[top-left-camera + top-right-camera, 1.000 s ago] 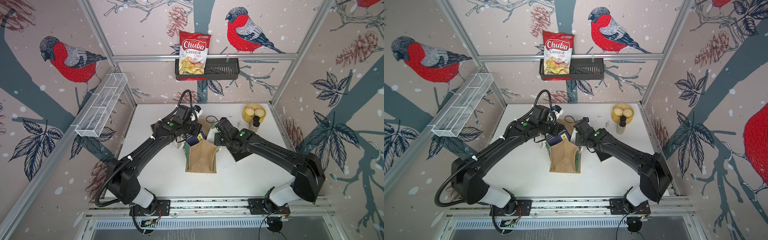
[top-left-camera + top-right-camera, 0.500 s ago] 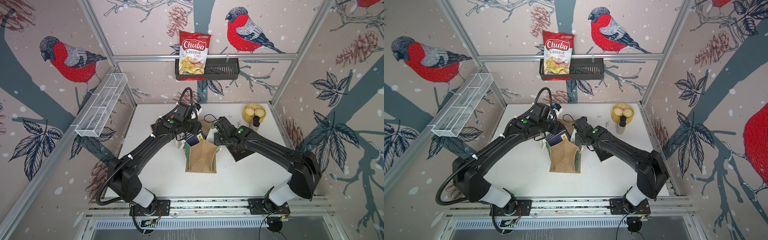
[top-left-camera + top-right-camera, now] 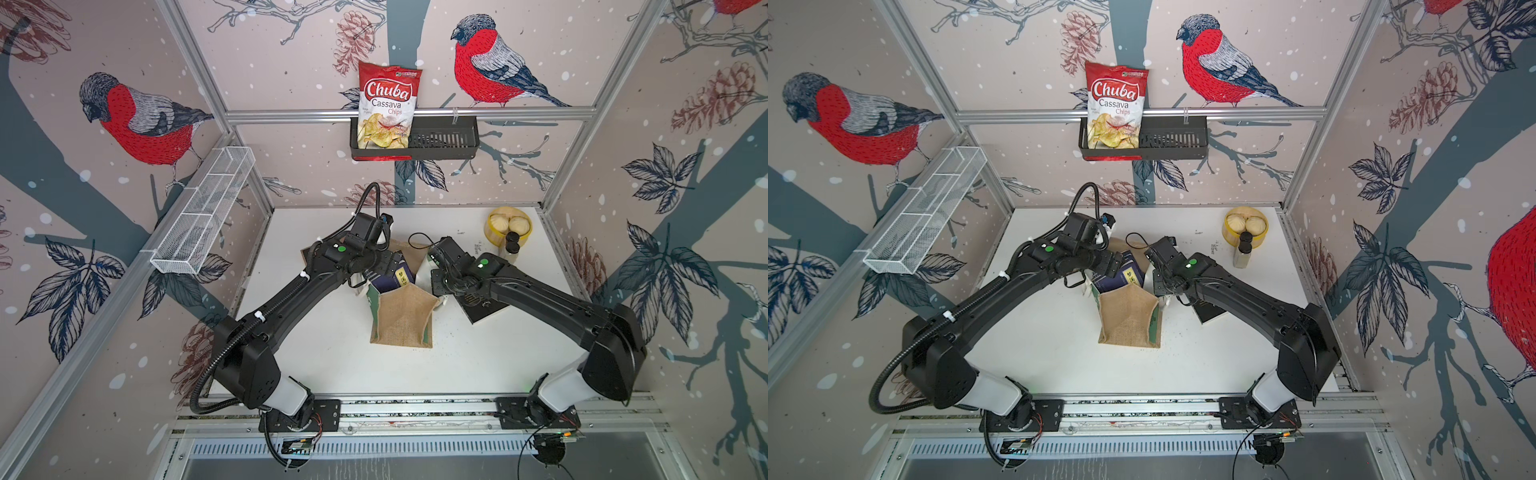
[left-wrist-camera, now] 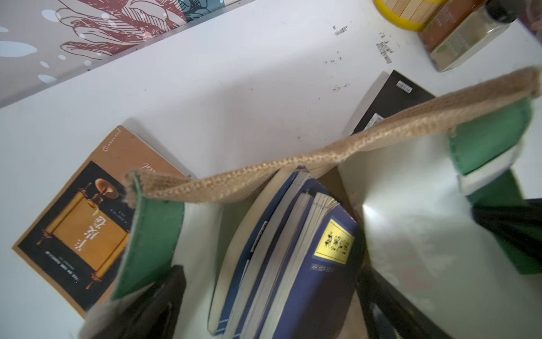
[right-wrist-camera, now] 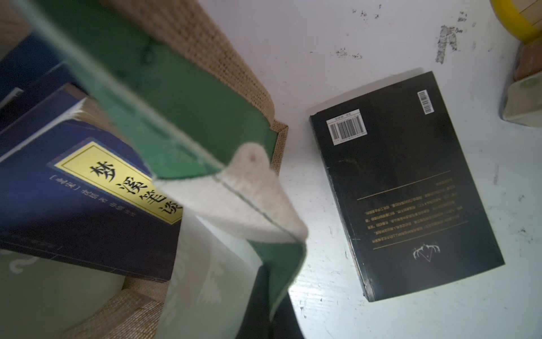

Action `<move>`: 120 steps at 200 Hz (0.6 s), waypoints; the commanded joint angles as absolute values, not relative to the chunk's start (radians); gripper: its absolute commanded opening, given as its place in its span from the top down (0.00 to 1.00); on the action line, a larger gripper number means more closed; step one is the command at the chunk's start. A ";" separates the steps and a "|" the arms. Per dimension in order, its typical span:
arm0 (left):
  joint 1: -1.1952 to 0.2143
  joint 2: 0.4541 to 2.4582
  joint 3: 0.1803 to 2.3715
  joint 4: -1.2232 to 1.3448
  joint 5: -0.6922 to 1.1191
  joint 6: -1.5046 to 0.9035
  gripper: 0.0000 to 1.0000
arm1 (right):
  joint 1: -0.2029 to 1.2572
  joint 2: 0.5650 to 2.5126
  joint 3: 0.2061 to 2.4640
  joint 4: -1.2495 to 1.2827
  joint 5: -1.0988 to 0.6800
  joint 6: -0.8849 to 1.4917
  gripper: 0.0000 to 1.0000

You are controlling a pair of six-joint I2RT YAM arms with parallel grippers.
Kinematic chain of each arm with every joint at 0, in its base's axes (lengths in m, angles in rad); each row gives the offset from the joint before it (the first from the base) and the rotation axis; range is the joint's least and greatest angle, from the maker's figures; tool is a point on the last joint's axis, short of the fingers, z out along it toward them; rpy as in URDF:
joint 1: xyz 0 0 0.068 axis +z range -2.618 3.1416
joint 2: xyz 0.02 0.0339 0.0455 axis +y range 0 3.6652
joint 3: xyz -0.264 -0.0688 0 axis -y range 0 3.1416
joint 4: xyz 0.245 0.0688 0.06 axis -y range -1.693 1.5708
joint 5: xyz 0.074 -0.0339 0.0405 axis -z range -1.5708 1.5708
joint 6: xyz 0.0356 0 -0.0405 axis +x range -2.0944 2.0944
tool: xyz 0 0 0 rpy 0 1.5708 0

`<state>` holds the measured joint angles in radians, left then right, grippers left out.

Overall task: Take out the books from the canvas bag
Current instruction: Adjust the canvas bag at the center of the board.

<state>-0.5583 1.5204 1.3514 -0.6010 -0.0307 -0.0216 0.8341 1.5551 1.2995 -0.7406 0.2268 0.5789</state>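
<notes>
The canvas bag [image 3: 401, 320] [image 3: 1127, 316] stands open mid-table, tan burlap with green side panels. Several navy books [image 3: 392, 278] [image 4: 293, 258] stand inside it, the front one yellow-labelled [image 5: 88, 199]. My left gripper [image 4: 269, 273] [image 3: 386, 266] reaches into the bag's mouth, open, one finger [image 4: 164, 302] on each side of the navy books. My right gripper [image 5: 264, 296] [image 3: 434, 286] is shut on the bag's green side rim [image 5: 281, 264]. A black book [image 5: 404, 187] [image 3: 484, 309] lies flat on the table beside the bag. A brown book [image 4: 79, 223] lies flat on the bag's other side.
A yellow tub [image 3: 508, 226] and a small bottle [image 3: 512, 249] stand at the back right of the white table [image 3: 332, 353]. On the back wall a black basket [image 3: 440, 141] holds a red chips bag [image 3: 388, 108]. A wire rack [image 3: 203, 208] hangs on the left wall.
My left gripper's jaws have gone from shut to wide apart over the navy books. The right gripper has kept its hold on the bag's rim.
</notes>
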 commanded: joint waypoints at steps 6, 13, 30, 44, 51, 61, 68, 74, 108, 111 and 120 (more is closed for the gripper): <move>-0.550 1.572 1.352 -0.616 -0.032 0.054 0.11 | 0.839 1.585 1.322 -0.812 0.243 0.555 1.00; -0.550 1.583 1.353 -0.629 -0.004 0.048 0.11 | 0.841 1.593 1.326 -0.821 0.250 0.552 1.00; -0.550 1.610 1.351 -0.657 0.050 0.049 0.11 | 0.846 1.600 1.328 -0.833 0.264 0.547 1.00; -0.550 1.632 1.342 -0.660 0.047 0.041 0.11 | 0.848 1.599 1.321 -0.838 0.280 0.549 1.00; -0.549 1.641 1.339 -0.657 0.038 0.034 0.10 | 0.849 1.595 1.316 -0.838 0.286 0.552 1.00; -0.550 1.652 1.345 -0.659 0.030 0.031 0.10 | 0.850 1.588 1.305 -0.837 0.290 0.558 1.00; -0.550 1.655 1.360 -0.670 0.032 0.030 0.10 | 0.849 1.584 1.300 -0.836 0.287 0.561 1.00; -0.550 1.653 1.380 -0.679 0.034 0.027 0.11 | 0.850 1.582 1.299 -0.840 0.285 0.563 1.00; -0.550 1.562 1.557 -0.767 0.038 -0.001 0.13 | 0.848 1.589 1.310 -0.858 0.278 0.566 1.00; -0.550 1.553 1.574 -0.771 0.033 -0.005 0.13 | 0.848 1.590 1.315 -0.862 0.277 0.566 1.00; -0.549 1.519 1.604 -0.771 0.002 -0.030 0.11 | 0.849 1.595 1.327 -0.874 0.274 0.569 1.00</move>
